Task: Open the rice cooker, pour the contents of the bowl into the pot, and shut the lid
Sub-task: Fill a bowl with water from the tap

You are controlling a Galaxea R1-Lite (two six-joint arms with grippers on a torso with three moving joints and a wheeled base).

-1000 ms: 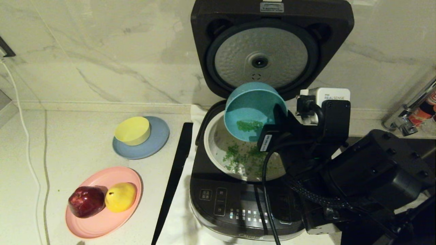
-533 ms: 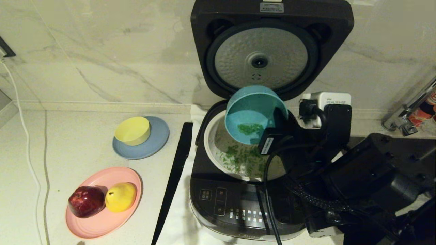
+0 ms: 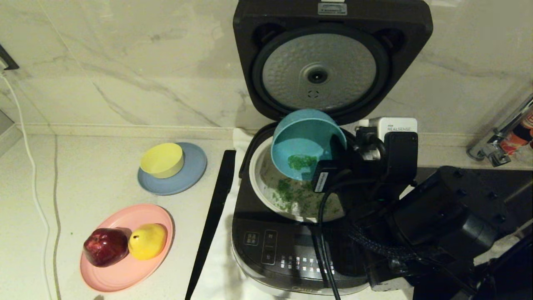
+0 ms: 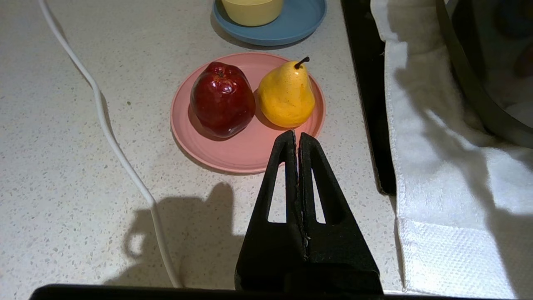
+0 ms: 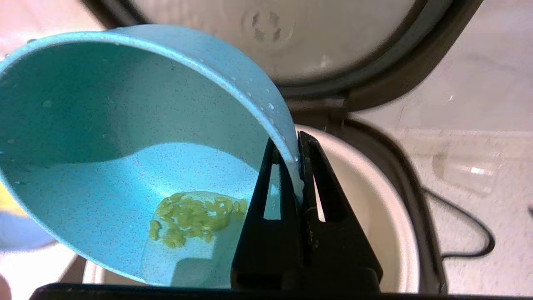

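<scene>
The rice cooker (image 3: 291, 258) stands with its lid (image 3: 329, 62) swung up, the dimpled silver plate facing me. Green granules (image 3: 291, 193) lie scattered in the cream-white pot (image 3: 262, 183). Above the pot's back half hangs the teal bowl (image 3: 306, 141), tipped steeply toward me. My right gripper (image 5: 291, 143) is shut on the bowl (image 5: 125, 125), pinching its rim. A wet clump of granules (image 5: 195, 216) clings to the bowl's inner wall. My left gripper (image 4: 296, 135) is shut and empty, low over the counter beside the pink plate (image 4: 233, 154).
The pink plate (image 3: 125, 250) holds a red apple (image 3: 105, 246) and a yellow pear (image 3: 146, 241). Behind it, a yellow bowl (image 3: 162, 159) sits on a grey-blue plate (image 3: 191, 175). A black strip (image 3: 214, 212) and a white towel (image 4: 449, 175) lie left of the cooker. A white cable (image 3: 31, 179) runs along the far left.
My right arm has carried the tipped bowl slightly lower and to the left over the pot. The clump of granules has stayed in the bowl.
</scene>
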